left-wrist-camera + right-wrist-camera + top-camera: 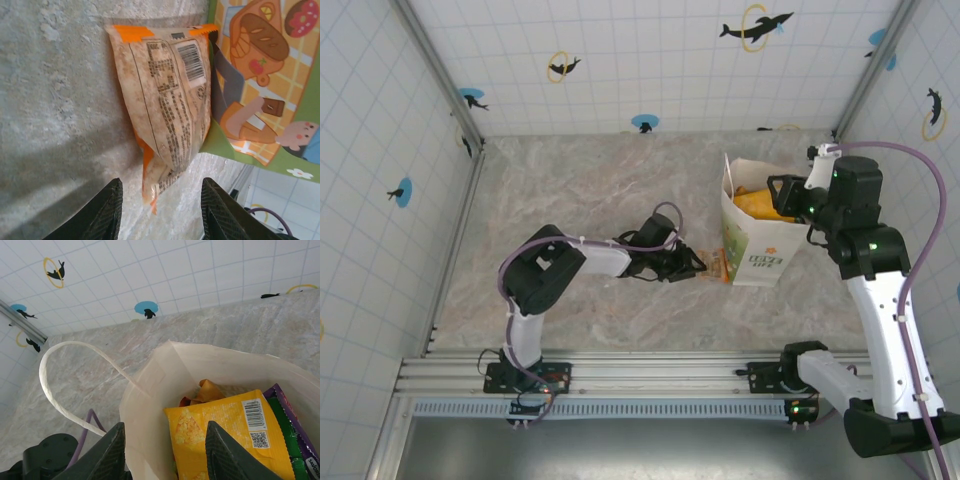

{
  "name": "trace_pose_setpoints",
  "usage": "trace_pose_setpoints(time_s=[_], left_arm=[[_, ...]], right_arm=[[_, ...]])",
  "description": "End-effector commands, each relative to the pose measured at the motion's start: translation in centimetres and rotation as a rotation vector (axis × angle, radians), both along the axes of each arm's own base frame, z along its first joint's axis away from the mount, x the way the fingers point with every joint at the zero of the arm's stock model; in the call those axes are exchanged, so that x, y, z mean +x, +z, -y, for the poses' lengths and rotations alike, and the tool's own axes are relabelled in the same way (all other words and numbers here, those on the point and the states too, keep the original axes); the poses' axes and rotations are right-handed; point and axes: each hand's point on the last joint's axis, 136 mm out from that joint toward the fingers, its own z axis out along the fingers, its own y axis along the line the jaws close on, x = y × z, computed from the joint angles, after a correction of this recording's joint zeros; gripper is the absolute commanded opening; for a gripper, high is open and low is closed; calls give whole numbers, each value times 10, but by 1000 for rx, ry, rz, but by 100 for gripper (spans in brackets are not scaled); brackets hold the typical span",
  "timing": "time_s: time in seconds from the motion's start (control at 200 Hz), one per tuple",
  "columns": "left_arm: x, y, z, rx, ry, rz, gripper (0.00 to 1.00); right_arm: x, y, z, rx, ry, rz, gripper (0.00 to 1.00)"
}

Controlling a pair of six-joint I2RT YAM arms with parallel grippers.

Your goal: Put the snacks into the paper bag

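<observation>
Nearest us, the left gripper [161, 183] is low over the table [580, 190], right of its middle. Its jaws stand apart with the near end of the orange packet [165, 100] between them, not yet pinched. That packet lies flat, its far edge against the foot of the paper bag [760, 250], which stands upright toward the table's far right corner.

Beyond it, the right gripper [165, 429] is at the bag's mouth, jaws apart, 1 twisted handle [55, 390] looping beside it. Inside I see a yellow packet [225, 435], a purple packet [287, 407] and a green packet [292, 450].

The risks: glossy film lying flat could slip from the fingertips, a forward nudge could shove or tip the bag, and 2 arms must share 1 crowded opening.
</observation>
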Motion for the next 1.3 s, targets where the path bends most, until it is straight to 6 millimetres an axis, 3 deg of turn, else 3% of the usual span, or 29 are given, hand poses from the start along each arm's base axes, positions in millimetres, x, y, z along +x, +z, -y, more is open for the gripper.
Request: trace_pose_setpoints(time_s=[0.0, 0.28, 0.46, 0.64, 0.726, 0.916, 1.131, 1.296], left_arm=[[1, 1, 14, -26, -16, -2, 43], [1, -2, 24, -43, -23, -10, 32], [5, -3, 27, -44, -19, 8, 20], [4, 8, 23, -29, -42, 51, 5], [5, 16, 16, -2, -49, 89, 0], [4, 38, -7, 47, -67, 188, 0], [6, 59, -44, 54, -124, 323, 0], [16, 91, -70, 92, -185, 519, 0]], right_arm=[[-4, 4, -1, 15, 10, 21, 45], [-6, 3, -1, 14, 13, 20, 45], [-7, 3, -1, 13, 13, 26, 45], [-8, 4, 0, 11, 11, 32, 45], [-8, 3, -3, 19, 22, 39, 44], [-5, 8, -12, 66, 65, 75, 44], [-4, 10, -38, 178, 189, 99, 44], [-8, 21, -57, 243, 307, 159, 45]])
